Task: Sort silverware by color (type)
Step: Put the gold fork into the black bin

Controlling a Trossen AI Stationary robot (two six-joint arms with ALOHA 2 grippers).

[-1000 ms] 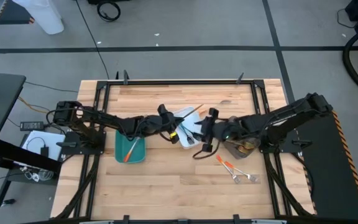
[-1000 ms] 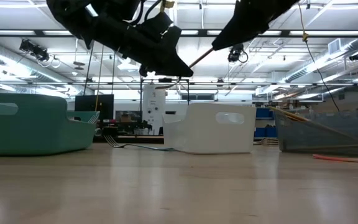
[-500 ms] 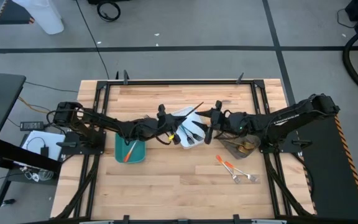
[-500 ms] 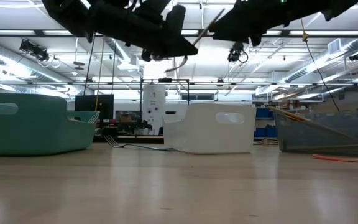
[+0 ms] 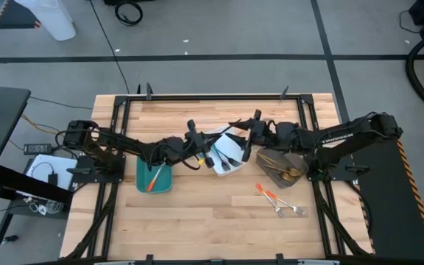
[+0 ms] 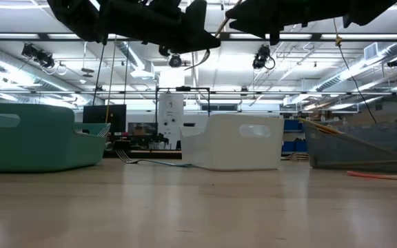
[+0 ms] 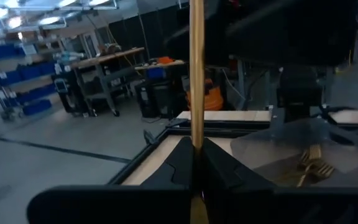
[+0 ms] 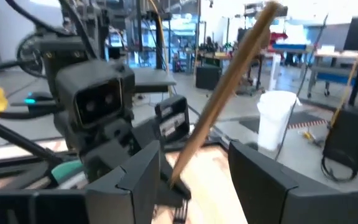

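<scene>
One all-gold piece of silverware [image 7: 196, 74] is held up over the white tray [image 5: 230, 156]; in the right wrist view its handle [image 8: 229, 87] slants across the picture. My left gripper [image 7: 196, 146], reaching in from the table's left, is shut on it [image 5: 216, 146]. My right gripper [image 8: 194, 168] is open above the white tray's far end [image 5: 243, 134], one finger on either side of the handle and apart from it. In the low view both grippers hang high over the table, and the gold piece [image 6: 220, 26] shows between them. My left gripper pinches the gold piece's lower end [image 7: 196, 140] between its two shut fingers. The handle runs on past the fingertips in line with them, toward my right gripper. The piece is lifted clear of the trays and the table.
The teal tray [image 5: 154, 177] holds an orange-handled piece. The white tray holds several dark-handled pieces, and the grey-brown tray [image 5: 282, 168] holds gold ones. Two orange-handled forks [image 5: 278, 202] lie on the bare wood near the right arm. The near half of the table is open wood.
My right gripper has risen and swung from the near side of the white tray toward the far edge, up to the gold piece. My left gripper has lifted the gold piece higher and tipped it steeper, staying shut on it.
</scene>
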